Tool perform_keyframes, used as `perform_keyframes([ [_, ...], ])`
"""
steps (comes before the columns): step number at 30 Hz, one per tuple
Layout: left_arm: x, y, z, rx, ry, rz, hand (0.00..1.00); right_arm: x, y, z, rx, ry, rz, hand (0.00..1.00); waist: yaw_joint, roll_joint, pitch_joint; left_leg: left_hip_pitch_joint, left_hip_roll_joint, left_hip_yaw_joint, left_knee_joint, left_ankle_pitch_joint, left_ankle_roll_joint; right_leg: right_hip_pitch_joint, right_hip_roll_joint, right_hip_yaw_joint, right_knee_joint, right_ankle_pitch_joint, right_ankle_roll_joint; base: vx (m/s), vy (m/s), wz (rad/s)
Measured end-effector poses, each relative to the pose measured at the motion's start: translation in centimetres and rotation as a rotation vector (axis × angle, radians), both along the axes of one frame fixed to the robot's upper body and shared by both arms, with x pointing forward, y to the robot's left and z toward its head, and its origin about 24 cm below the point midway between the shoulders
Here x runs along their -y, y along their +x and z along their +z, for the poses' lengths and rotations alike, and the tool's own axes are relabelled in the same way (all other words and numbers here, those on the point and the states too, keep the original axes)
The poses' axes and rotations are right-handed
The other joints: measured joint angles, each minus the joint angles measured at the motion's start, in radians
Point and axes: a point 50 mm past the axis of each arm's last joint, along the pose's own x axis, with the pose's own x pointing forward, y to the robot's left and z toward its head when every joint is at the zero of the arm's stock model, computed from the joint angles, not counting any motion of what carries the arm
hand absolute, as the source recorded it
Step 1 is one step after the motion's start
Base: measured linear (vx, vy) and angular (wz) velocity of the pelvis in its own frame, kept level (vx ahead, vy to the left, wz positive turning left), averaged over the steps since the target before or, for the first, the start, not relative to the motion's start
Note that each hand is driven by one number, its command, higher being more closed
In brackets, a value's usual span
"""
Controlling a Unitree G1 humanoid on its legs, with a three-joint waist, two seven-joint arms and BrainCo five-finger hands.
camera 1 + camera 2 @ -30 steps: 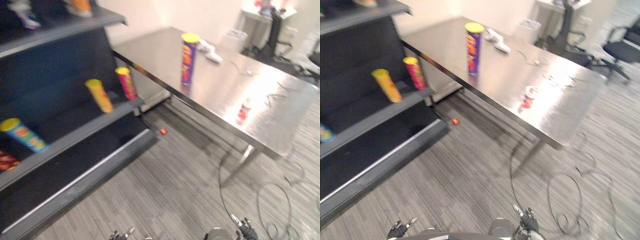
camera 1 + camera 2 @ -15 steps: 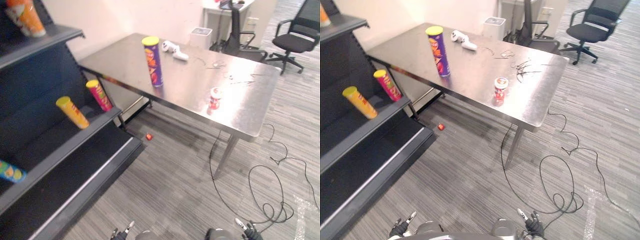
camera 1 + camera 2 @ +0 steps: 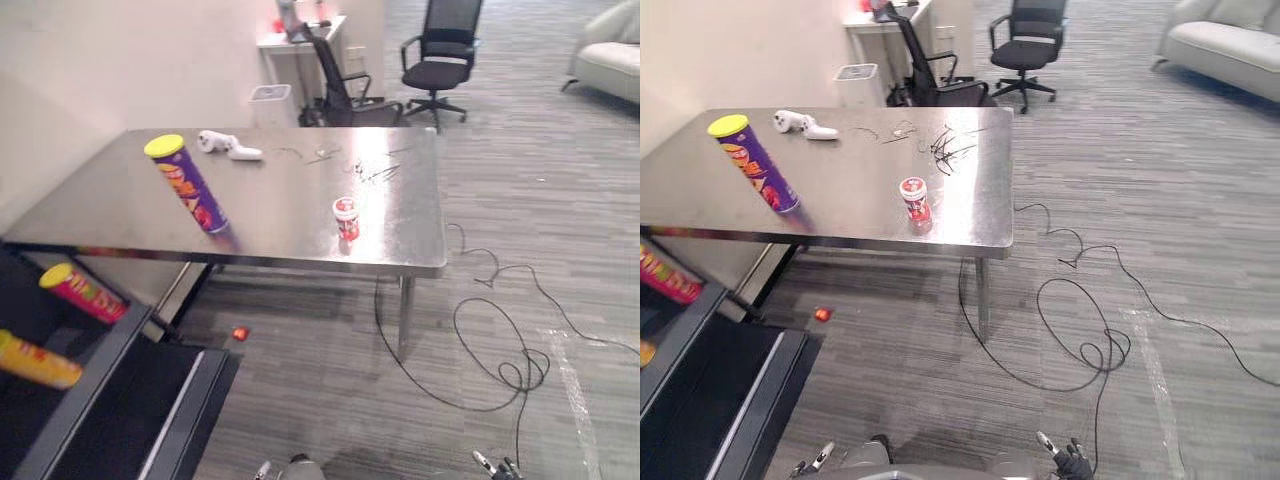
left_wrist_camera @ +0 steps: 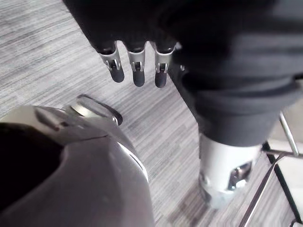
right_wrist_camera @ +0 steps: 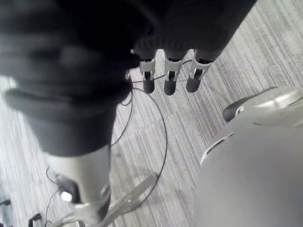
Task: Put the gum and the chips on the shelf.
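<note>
Fingers of your left hand and right hand hang straight, empty. On the steel table, upper left, stand the tall purple chips can with yellow lid and the small red-and-white gum tub; black shelf lower left. Step, likely: approach. Next: close in, grasp one.

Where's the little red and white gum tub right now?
In the eye views the gum tub stands on the steel table near its front edge, right of the tall purple chips can.
</note>
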Motion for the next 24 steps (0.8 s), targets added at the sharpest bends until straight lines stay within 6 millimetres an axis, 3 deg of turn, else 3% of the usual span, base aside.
perform_keyframes([
  [1, -0.7, -0.2, 0.1, -0.009, 0.015, -0.016, 0.0, -0.7, -0.3, -0.3, -0.022, 0.023, -0.007, 0.0, -0.003, -0.028, -0.011, 0.011, -0.037, 0.027, -0.003, -0.026, -0.016, 0.002, -0.04, 0.032, -0.017, 0.005, 0.006, 0.17, 0.514, -0.59],
  [2, -1.1, -0.2, 0.1, -0.012, 0.026, -0.038, 0.0, -1.1, -0.5, -0.4, -0.029, 0.033, -0.008, 0.0, -0.003, -0.039, -0.017, 0.011, -0.055, 0.044, -0.003, -0.031, -0.009, -0.001, -0.052, 0.039, -0.023, 0.008, 0.008, 0.1, 0.336, -0.36],
  [3, -2.0, 0.0, 0.3, -0.009, 0.054, -0.079, 0.0, -1.8, -0.7, -0.7, -0.043, 0.053, -0.016, 0.0, -0.003, -0.071, -0.027, 0.013, -0.081, 0.059, -0.006, -0.036, 0.0, -0.004, -0.06, 0.049, -0.028, 0.011, 0.013, 0.06, 0.198, -0.19],
  [5, -2.4, 0.2, 0.4, -0.015, 0.072, -0.137, 0.0, -2.2, -1.0, -0.8, -0.059, 0.056, -0.039, 0.0, -0.001, -0.087, -0.034, 0.027, -0.107, 0.075, -0.018, -0.043, 0.011, -0.004, -0.072, 0.047, -0.044, 0.039, 0.01, 0.04, 0.171, -0.27],
  [11, -2.7, 0.4, 0.4, -0.043, 0.083, -0.256, 0.0, -2.2, -1.3, -0.9, -0.074, 0.025, -0.089, 0.0, -0.005, -0.105, -0.047, 0.099, -0.146, 0.125, -0.14, -0.012, 0.01, -0.022, -0.11, 0.034, -0.086, 0.073, 0.037, 0.01, 0.051, -0.31],
  [14, -2.4, 0.4, 0.4, -0.04, 0.076, -0.263, 0.0, -1.7, -1.2, -0.7, -0.072, -0.028, -0.115, 0.0, 0.003, -0.094, -0.047, 0.107, -0.135, 0.109, -0.194, 0.005, 0.0, -0.046, -0.089, -0.034, -0.093, 0.12, 0.014, 0.02, -0.05, -0.24],
  [16, -2.2, 0.0, 0.3, -0.051, 0.07, -0.267, 0.0, -1.5, 0.2, -0.3, -0.02, -0.071, -0.104, 0.0, 0.004, -0.085, -0.046, 0.116, -0.112, 0.111, -0.212, 0.006, 0.001, -0.053, -0.062, -0.099, -0.117, 0.165, -0.02, 0.03, -0.055, -0.5],
  [18, -2.4, 0.4, 0.3, -0.048, 0.076, -0.28, 0.0, -1.8, 0.9, -0.1, 0.005, -0.091, -0.083, 0.0, 0.003, -0.095, -0.044, 0.116, -0.11, 0.126, -0.216, 0.009, 0.004, -0.053, -0.061, -0.111, -0.133, 0.17, -0.018, 0.01, -0.02, -0.22],
  [24, -3.0, 0.5, 0.5, -0.046, 0.088, -0.256, 0.0, -2.2, 0.1, -0.3, -0.022, -0.078, -0.087, 0.0, 0.01, -0.125, -0.029, 0.156, -0.113, 0.121, -0.275, 0.036, 0.009, -0.018, -0.06, -0.148, -0.161, 0.171, -0.016, 0.03, 0.0, 0.05],
])
